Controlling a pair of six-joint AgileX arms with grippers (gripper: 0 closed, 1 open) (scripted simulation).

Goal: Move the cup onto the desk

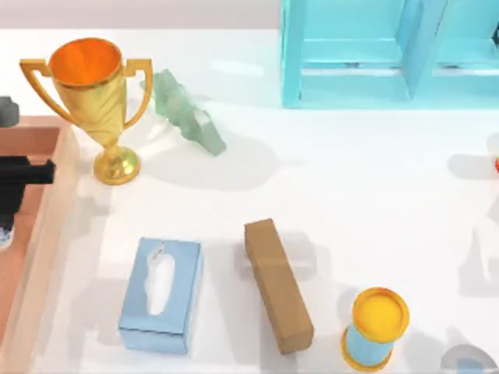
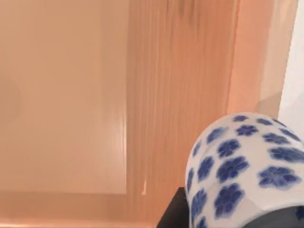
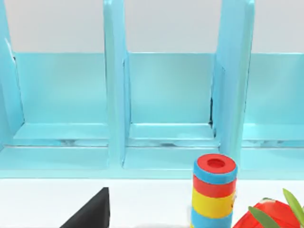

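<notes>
Something stands upright near the counter's (image 1: 351, 195) front edge, toward the right corner: a light-blue cylinder with a yellow-orange top and a yellow base rim. Just to its left a brown box (image 1: 277, 285) lies slantwise, apart from it, and farther left a blue tissue box (image 1: 161, 294) sits near the front edge.

A gold trophy (image 1: 95, 97) stands upright near the back-left corner, beside a wooden tray (image 1: 61, 210) that runs along the left edge. A pale green figure (image 1: 187, 113) lies just right of the trophy. A turquoise shelf (image 1: 390, 54) stands along the back edge toward the right.

The left hand (image 1: 19, 183) is over the wooden tray at the left edge, a dark shape; whether it is clenched or released I cannot tell. In the left wrist view the white cup with blue flowers (image 2: 247, 171) lies close before the camera above the tray's wood (image 2: 71, 118).

The right wrist view faces the shelf's compartments (image 3: 168, 95), with a striped ring tower (image 3: 213, 192) upright in front of them and a red thing with green leaves (image 3: 268, 216) just beside it. A dark finger (image 3: 92, 211) of the right hand shows at the edge; its state I cannot tell.
</notes>
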